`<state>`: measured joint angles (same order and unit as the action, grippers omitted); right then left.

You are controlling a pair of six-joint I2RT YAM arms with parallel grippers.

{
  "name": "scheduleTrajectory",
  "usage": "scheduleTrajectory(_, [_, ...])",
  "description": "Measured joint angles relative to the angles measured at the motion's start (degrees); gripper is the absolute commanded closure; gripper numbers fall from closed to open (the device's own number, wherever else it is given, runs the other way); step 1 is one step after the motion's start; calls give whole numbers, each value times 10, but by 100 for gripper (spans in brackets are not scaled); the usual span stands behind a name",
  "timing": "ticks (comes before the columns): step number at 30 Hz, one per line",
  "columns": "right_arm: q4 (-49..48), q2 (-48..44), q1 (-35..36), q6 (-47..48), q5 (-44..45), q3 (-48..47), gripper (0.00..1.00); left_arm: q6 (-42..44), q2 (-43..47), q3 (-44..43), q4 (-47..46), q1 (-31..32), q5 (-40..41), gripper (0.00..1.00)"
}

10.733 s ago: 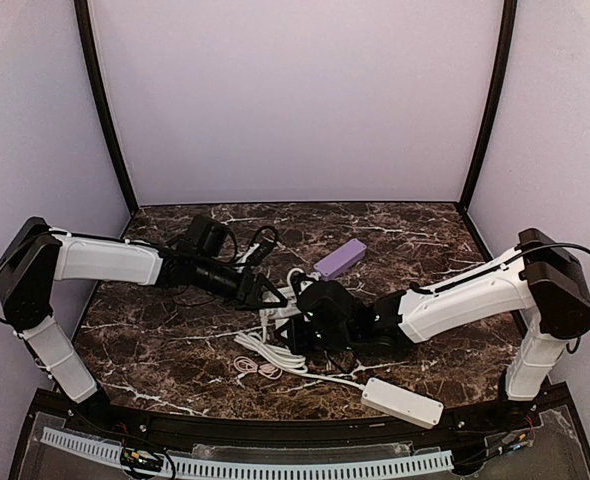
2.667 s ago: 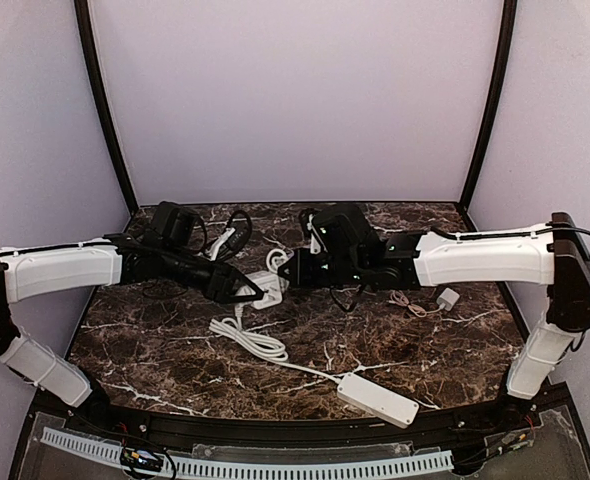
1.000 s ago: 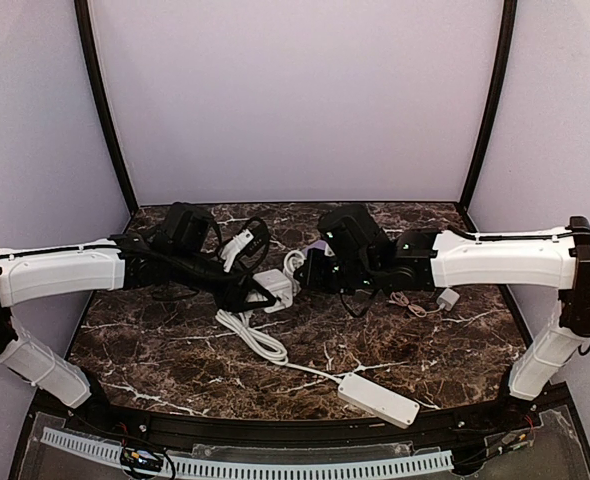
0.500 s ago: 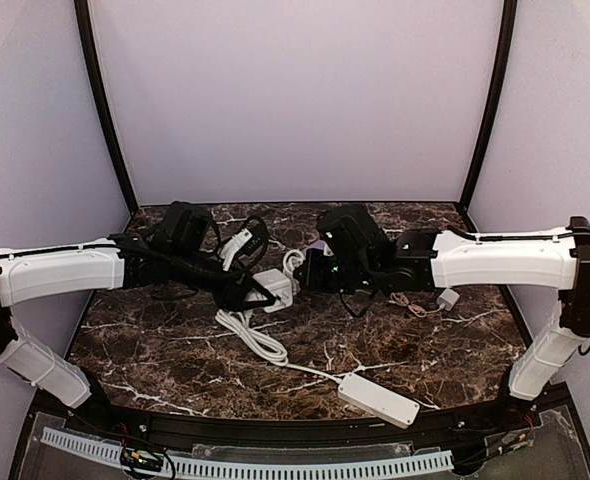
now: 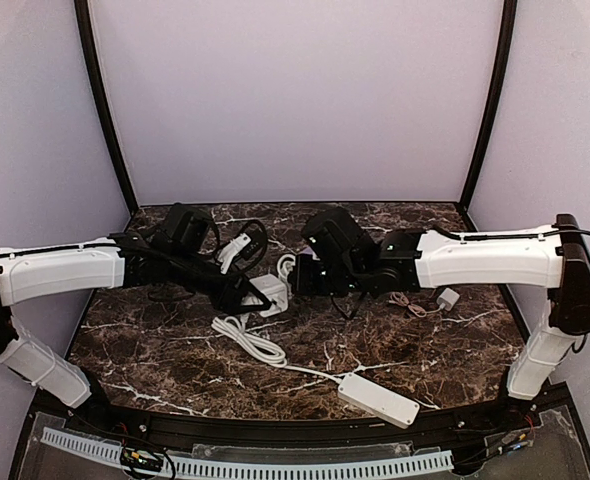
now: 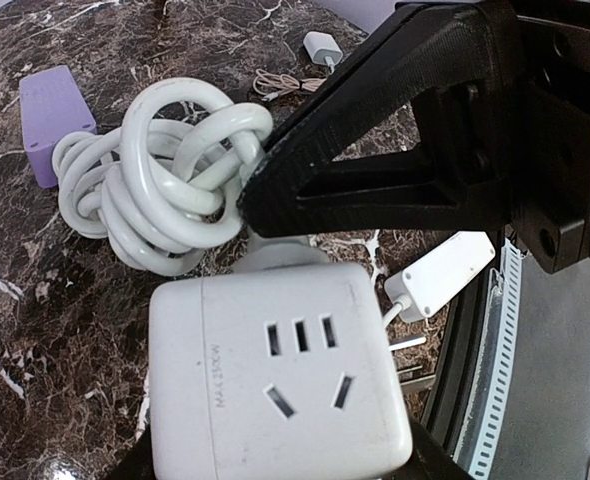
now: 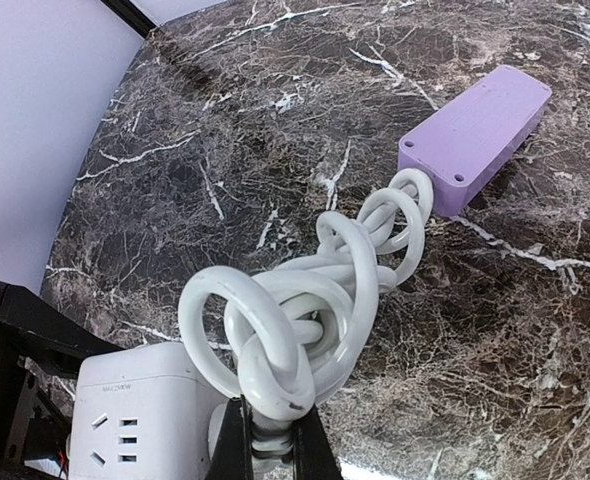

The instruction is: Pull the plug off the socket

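The socket (image 6: 275, 380), a white cube with outlet holes, sits between the jaws of my left gripper (image 6: 280, 445), which is shut on its sides. In the top view the socket (image 5: 269, 293) is held at the table's middle by my left gripper (image 5: 255, 292). The plug (image 6: 275, 257) is a short white head against the cube's far face. My right gripper (image 7: 270, 445) is shut on the ribbed neck of the plug (image 7: 272, 440), right beside the cube (image 7: 140, 420). The thick white cord (image 7: 315, 290) is knotted in loops just beyond it. My right gripper (image 5: 297, 278) faces the left one.
A purple box (image 7: 475, 125) lies beyond the cord coil. The long white power strip (image 5: 378, 399) lies near the front edge, with its cord (image 5: 255, 340) running across the marble. A small white charger (image 5: 447, 297) with a thin cable lies at the right.
Both grippers and the cube have shifted slightly left and towards the front. The right arm has swung a little left. The grips look unchanged.
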<state>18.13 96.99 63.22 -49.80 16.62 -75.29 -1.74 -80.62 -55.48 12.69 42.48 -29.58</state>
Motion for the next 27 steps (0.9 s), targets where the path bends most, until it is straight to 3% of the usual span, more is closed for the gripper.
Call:
scheduleTrajectory(12, [9, 1, 1, 8, 16, -3, 100, 0, 0, -3, 7, 0, 3, 99])
scheduleTrajectory(27, [-90, -71, -43, -28, -67, 103, 100, 3, 0, -9, -24, 5, 13, 99])
